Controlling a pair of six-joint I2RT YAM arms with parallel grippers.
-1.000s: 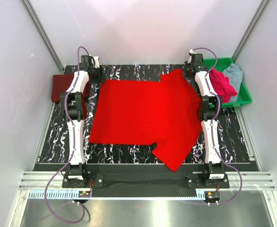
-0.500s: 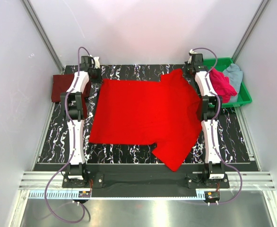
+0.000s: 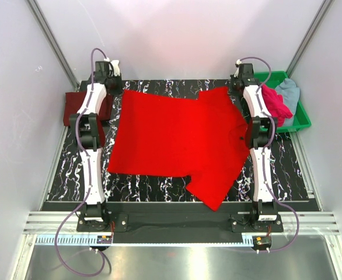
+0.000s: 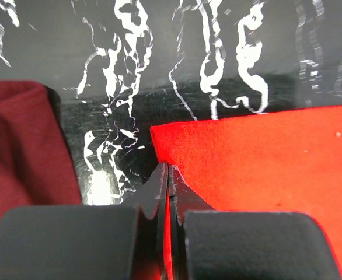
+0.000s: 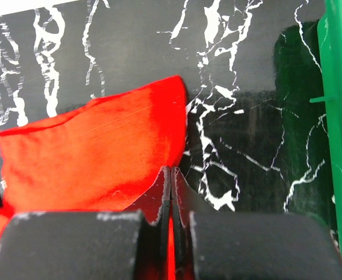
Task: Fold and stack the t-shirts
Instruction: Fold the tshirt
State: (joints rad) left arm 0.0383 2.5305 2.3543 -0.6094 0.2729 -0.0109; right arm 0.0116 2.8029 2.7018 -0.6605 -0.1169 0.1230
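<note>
A bright red t-shirt (image 3: 177, 140) lies spread across the black marbled table (image 3: 159, 186), one sleeve hanging toward the near edge. My left gripper (image 3: 117, 88) is shut on its far left corner (image 4: 177, 146); red cloth shows between the jaws. My right gripper (image 3: 234, 87) is shut on the edge of the far right sleeve (image 5: 101, 157). A dark maroon t-shirt (image 3: 73, 105) lies at the far left, seen also in the left wrist view (image 4: 19, 151). A magenta-pink t-shirt (image 3: 275, 102) and a pale grey-blue t-shirt (image 3: 289, 92) sit in the green tray (image 3: 302, 119).
The green tray's wall (image 5: 340, 128) stands close to the right of my right gripper. White enclosure walls (image 3: 19, 87) and aluminium posts (image 3: 51, 41) close in the table on the left, right and back.
Both grippers have closed on the red t-shirt's far edge and moved it back and up; the far left corner now reaches further back and the cloth has shifted slightly.
</note>
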